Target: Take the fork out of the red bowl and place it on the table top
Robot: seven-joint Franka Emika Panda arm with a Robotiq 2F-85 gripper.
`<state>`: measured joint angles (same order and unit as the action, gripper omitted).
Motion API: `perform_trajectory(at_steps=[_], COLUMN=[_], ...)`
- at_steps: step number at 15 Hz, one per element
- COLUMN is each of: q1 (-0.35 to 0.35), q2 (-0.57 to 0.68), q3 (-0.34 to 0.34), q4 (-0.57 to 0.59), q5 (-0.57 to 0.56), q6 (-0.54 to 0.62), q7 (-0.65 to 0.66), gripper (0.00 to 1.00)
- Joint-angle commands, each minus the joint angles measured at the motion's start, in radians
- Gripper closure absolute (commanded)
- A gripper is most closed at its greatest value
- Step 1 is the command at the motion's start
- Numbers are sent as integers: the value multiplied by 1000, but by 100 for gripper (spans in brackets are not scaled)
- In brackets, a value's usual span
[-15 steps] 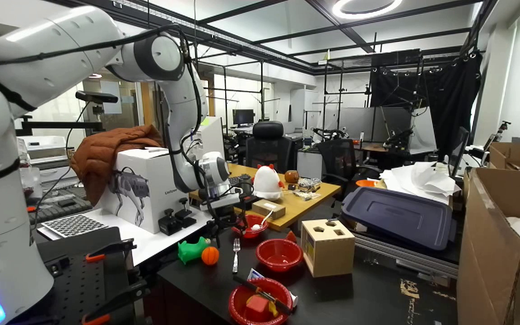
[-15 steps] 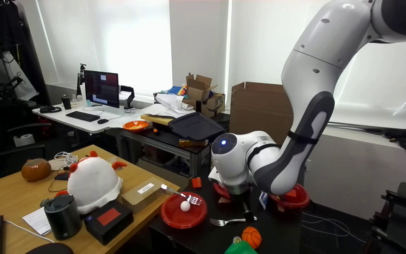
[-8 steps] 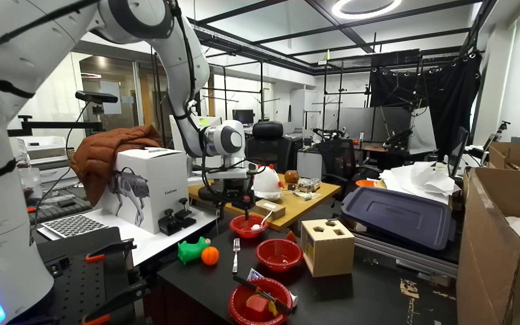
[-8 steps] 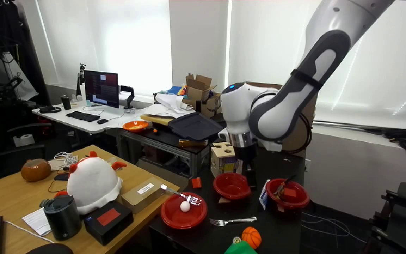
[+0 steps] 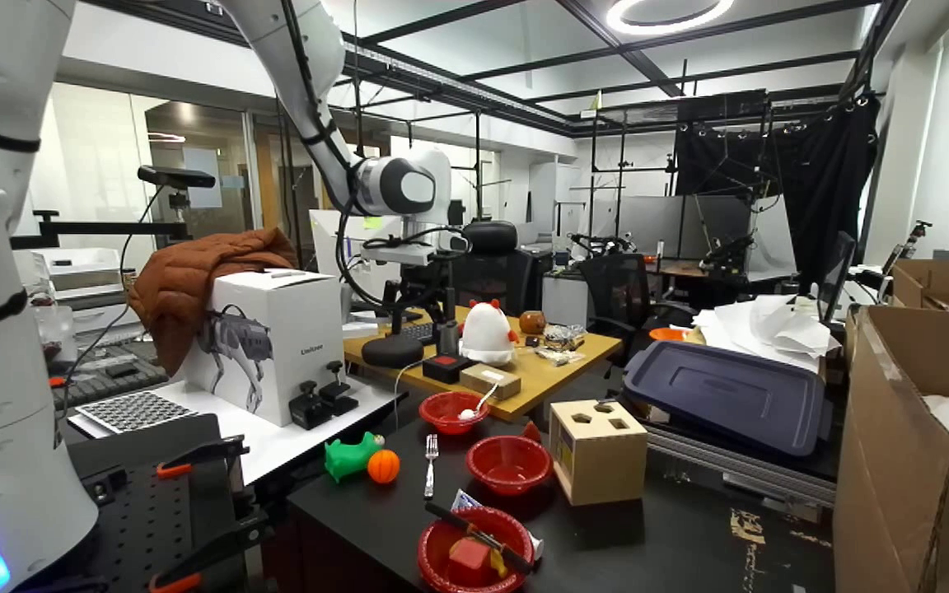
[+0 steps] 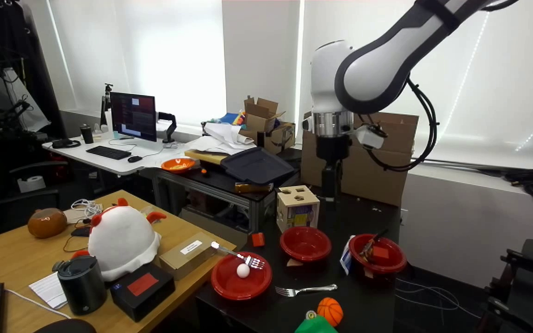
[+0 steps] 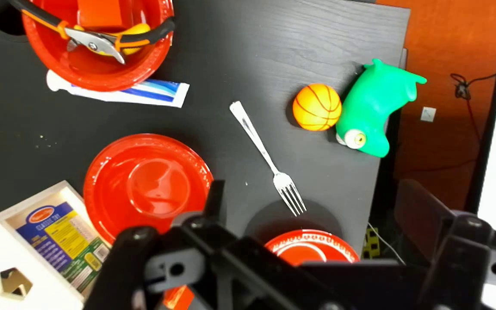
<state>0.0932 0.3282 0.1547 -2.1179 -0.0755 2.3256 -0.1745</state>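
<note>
Silver metal is shining on the black table top [image 7: 252, 51]: a fork [image 7: 268, 158] is lying flat there, so the task is perhaps finished. A second fork [image 6: 246, 258] is leaning in a red bowl [image 6: 227, 282], its handle projecting past the rim; grabbing it by mistake could be tipping out the white ball [image 6: 243, 270]. The gripper [image 7: 311, 185] is hovering above, fingers spread, holding nothing. An orange ball [image 7: 317, 106] and a green toy [image 7: 375, 107] are sitting near the table top's edge; a sideways bump could be sending them over. A strip between fork and orange ball is leaving room for descending.
</note>
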Motion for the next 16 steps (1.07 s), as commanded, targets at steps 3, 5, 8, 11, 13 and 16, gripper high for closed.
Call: perform_trajectory(at_steps=[3, 5, 8, 11, 13, 16], q1=[-14, -18, -30, -49, -66, -95], q2=[-251, -329, -452, -575, -637, -706], q3=[-9, -24, -60, -118, -164, -232], q4=[-163, -212, -283, -331, -339, -330], q5=[99, 117, 157, 170, 150, 118], q6=[3, -2, -8, -38, -56, -95], q7=[7, 10, -2, -27, -52, -126], gripper=[0, 0, 0, 0, 0, 0])
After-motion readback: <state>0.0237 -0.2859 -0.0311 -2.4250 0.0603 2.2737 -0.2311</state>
